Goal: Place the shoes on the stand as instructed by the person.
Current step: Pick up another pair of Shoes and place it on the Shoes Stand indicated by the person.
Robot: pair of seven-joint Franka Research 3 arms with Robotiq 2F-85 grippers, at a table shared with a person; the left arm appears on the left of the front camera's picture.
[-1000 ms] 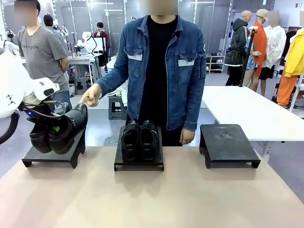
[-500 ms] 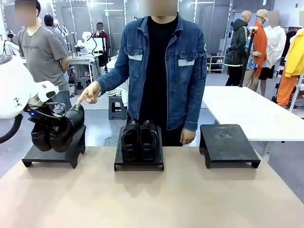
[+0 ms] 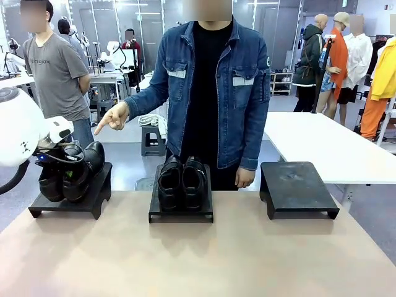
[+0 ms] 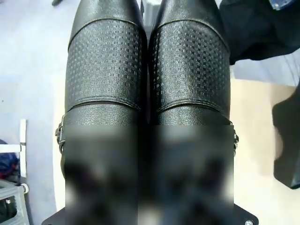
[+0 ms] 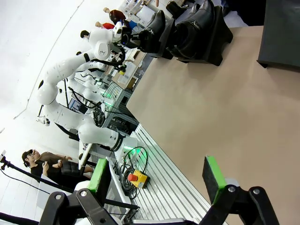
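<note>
Tan tabletop (image 3: 204,260), three black stands (image 3: 298,185), left gripper (image 3: 60,162) clamping shoes (image 3: 71,173), right gripper (image 5: 157,180) spread.

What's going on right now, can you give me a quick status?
Left claw shut on a pair of shoes at the left stand. Right claw open, holding nothing. Second pair on middle stand. Nothing in the way.

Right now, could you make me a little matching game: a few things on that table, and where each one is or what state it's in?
Things:
1. left claw
2. right claw
3. middle stand
4. right stand

States:
A. bare on top
B. open, over bare table
C. shut on a pair of shoes at the left stand
D. holds a pair nobody is touching

Pairs: 1-C, 2-B, 3-D, 4-A
</note>
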